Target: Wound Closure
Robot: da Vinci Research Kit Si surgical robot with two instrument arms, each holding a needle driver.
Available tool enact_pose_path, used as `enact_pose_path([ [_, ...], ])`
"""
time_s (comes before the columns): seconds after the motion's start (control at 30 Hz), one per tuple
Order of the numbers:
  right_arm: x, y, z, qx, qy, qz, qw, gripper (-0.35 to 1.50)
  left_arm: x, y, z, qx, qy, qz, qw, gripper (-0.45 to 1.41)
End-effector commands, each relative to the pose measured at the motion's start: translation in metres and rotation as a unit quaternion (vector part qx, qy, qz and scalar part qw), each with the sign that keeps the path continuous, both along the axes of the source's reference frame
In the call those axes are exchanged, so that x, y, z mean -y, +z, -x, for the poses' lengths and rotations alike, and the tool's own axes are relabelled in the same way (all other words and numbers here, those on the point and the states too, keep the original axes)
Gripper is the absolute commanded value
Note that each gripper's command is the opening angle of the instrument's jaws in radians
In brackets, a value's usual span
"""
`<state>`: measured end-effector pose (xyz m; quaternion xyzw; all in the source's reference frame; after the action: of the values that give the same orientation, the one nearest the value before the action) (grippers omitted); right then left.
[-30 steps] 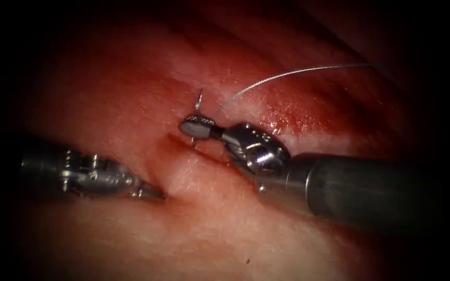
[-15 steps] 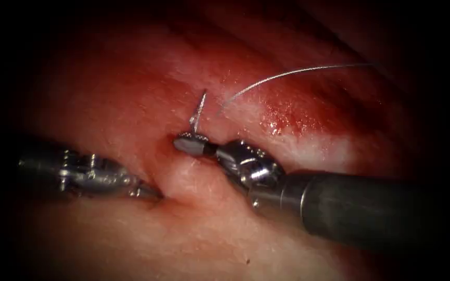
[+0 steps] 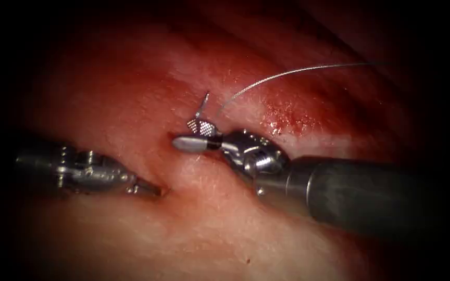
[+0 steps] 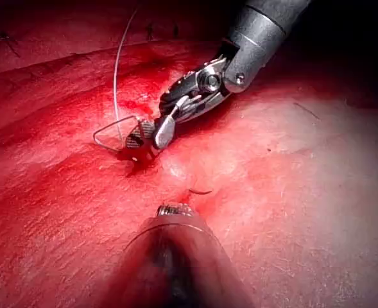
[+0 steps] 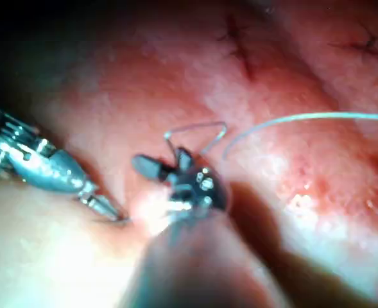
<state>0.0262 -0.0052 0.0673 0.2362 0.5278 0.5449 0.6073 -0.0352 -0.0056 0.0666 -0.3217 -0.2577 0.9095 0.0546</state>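
On the left of the cut, the left tool (image 3: pixel 144 188) presses its closed fingers into the tissue (image 3: pixel 209 229), holding the small curved needle at their tips. At the cut (image 3: pixel 170 143) itself, the thread (image 4: pixel 115 131) shows as a bent loop above the surface and trails off to the right; whether either end sits in the tissue I cannot tell. From the right, the right tool (image 3: pixel 196 135) reaches in with its fingers parted at the loop of thread, apparently not clamped on it.
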Motion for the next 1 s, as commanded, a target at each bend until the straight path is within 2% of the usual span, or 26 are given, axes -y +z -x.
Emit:
enact_pose_path([
  [0.03,-0.0001,0.0007,0.0002,0.014,-0.009,0.009,1.000,1.18,0.0006,0.0005,0.0004,0.000,0.001,-0.001,1.000,-0.28],
  [0.33,-0.0005,0.0009,-0.0014,0.041,-0.025,0.031,0.998,1.06,0.0006,0.0005,0.0005,0.000,0.000,-0.001,1.000,-0.28],
  [0.5,-0.0005,0.0007,-0.0015,0.044,-0.030,0.031,0.998,0.73,0.0006,0.0004,0.0003,0.001,0.001,-0.001,1.000,-0.28],
  [0.53,-0.0005,0.0006,-0.0013,0.046,-0.027,0.031,0.998,0.57,0.0006,0.0004,0.0003,0.001,0.001,-0.001,1.000,-0.28],
  [0.57,-0.0004,0.0006,-0.0012,0.048,-0.024,0.032,0.998,0.29,0.0006,0.0004,0.0003,0.001,0.001,-0.001,1.000,-0.28],
  [0.6,-0.0003,0.0005,-0.0009,0.053,-0.020,0.032,0.998,-0.32,0.0006,0.0004,0.0003,0.001,0.001,-0.001,1.000,-0.28],
  [0.77,-0.0001,0.0005,-0.0007,0.089,-0.026,0.024,0.995,-0.35,0.0007,0.0004,0.0003,0.001,0.001,-0.001,1.000,-0.28],
  [1.0,0.0011,0.0005,-0.0014,0.071,-0.034,0.002,0.997,-0.35,0.0006,0.0004,0.0004,0.001,0.001,-0.001,1.000,-0.28],
])
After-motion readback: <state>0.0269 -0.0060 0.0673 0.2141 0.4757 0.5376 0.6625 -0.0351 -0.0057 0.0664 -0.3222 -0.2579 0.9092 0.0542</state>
